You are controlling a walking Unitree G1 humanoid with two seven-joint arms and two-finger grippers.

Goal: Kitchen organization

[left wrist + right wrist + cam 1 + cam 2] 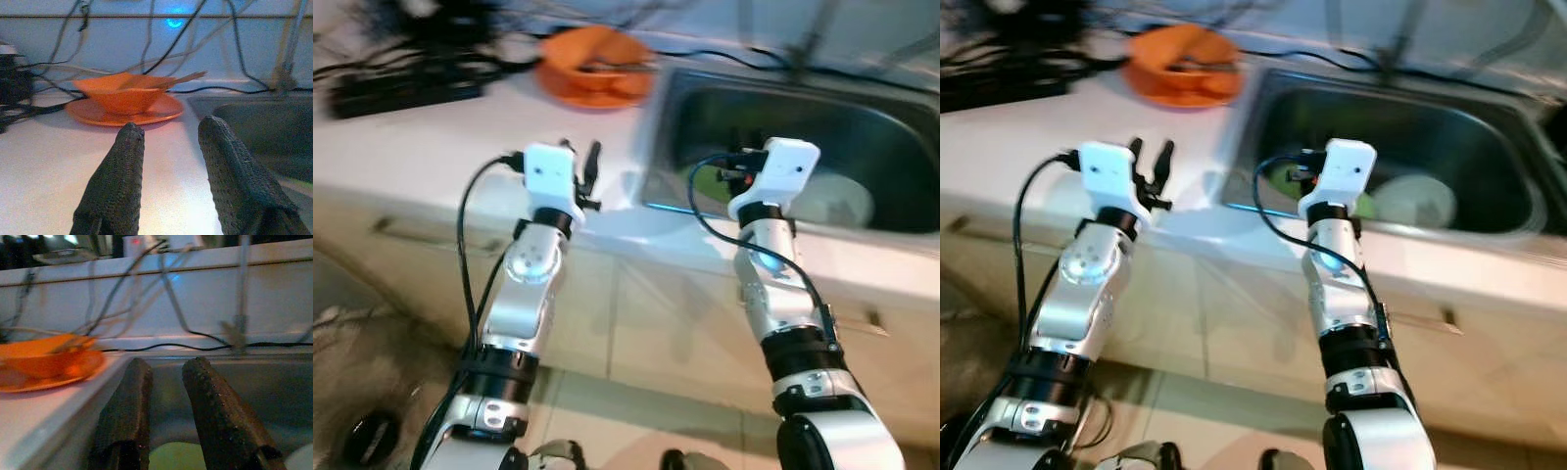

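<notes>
A two-armed robot stands at a white kitchen counter [431, 147], both arms raised toward a steel sink [901, 127] set into the worktop. The left gripper [168, 134] hovers above the counter just beside the sink's near corner, its two black fingers spread apart with nothing between them. The right gripper [166, 374] reaches over the sink's front edge, its fingers also parted and empty.

An orange bowl [124, 93] sits on an orange plate [161, 110] at the back of the counter, near the sink's far corner and well ahead of the left gripper; a thin stick-like utensil [188, 77] rests in the bowl, though what it is cannot be told. Inside the sink lie a white dish [1415, 201] and, just beside it, a green item [176, 455] directly under the right gripper. Black cables [220, 89] trail along the wall behind the counter, and dark equipment [401, 88] crowds the counter's far left.
</notes>
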